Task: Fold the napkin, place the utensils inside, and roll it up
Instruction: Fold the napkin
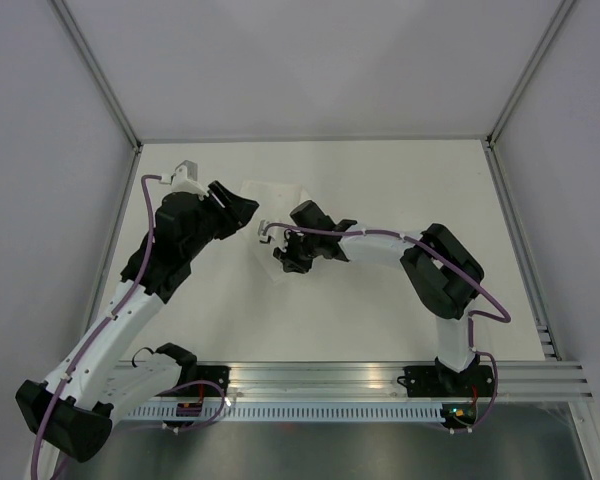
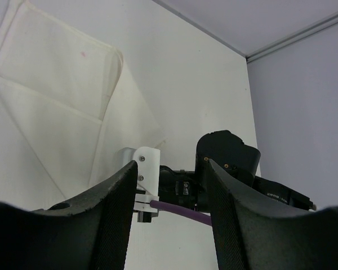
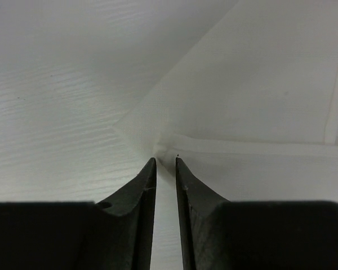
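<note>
on the far half of the table [image 1: 400,190], a little left of centre: napkin [image 1: 278,200], white and soft, lying flat with one flap already turned over on itself, so that a doubled layer with a hemmed edge is showing in the left wrist view. step in hand, by judgement: the folding, with the placing and the rolling not yet begun. right gripper [image 3: 165,161] is pointing at a folded corner of the napkin, its jaws standing only narrowly parted, with nothing seen clamped between them and the cloth edge lying just past the tips. left gripper [image 2: 170,169] is hovering just left of the napkin, its jaws standing about half open and holding nothing. utensils: not showing in any view, so where they are lying cannot be told. next move, by judgement: it is calling for a check that the fold is lying flat and even, then for finding the utensils and laying them on the doubled cloth. thin fabric is likely to be dragging or springing back if a finger catches it. containers: none is showing, so no contents are being listed.
</note>
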Available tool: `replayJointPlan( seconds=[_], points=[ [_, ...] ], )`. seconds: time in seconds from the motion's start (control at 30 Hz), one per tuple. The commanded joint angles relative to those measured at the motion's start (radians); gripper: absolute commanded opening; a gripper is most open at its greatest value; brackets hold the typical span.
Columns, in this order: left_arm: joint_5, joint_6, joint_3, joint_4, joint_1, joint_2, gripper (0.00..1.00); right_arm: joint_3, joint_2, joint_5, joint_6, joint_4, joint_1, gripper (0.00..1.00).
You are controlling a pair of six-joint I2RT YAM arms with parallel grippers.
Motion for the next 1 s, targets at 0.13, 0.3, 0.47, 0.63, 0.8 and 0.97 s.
replayJointPlan(
  seconds=[0.13,0.3,0.47,0.63,0.8,0.97],
  points=[
    [-0.008,-0.032,0.042,0.009,0.002,-0.003,0.58,0.077,-0.037,-0.191,0.027,-0.061,0.007,0.32],
    [-0.042,-0.049,0.039,0.009,0.002,0.027,0.58,0.080,-0.066,-0.206,0.090,-0.066,-0.037,0.33],
    [-0.076,-0.070,0.021,0.032,0.016,0.097,0.59,0.077,-0.119,-0.186,0.096,-0.093,-0.147,0.34],
    [-0.086,-0.099,-0.004,0.056,0.079,0.206,0.52,0.104,-0.130,-0.047,0.134,-0.116,-0.235,0.31],
    [-0.097,-0.119,-0.024,0.061,0.142,0.369,0.30,0.189,-0.028,0.105,0.167,-0.145,-0.333,0.26],
    [-0.117,-0.126,-0.009,0.050,0.179,0.496,0.12,0.276,0.075,0.213,0.180,-0.176,-0.358,0.21]
  ],
)
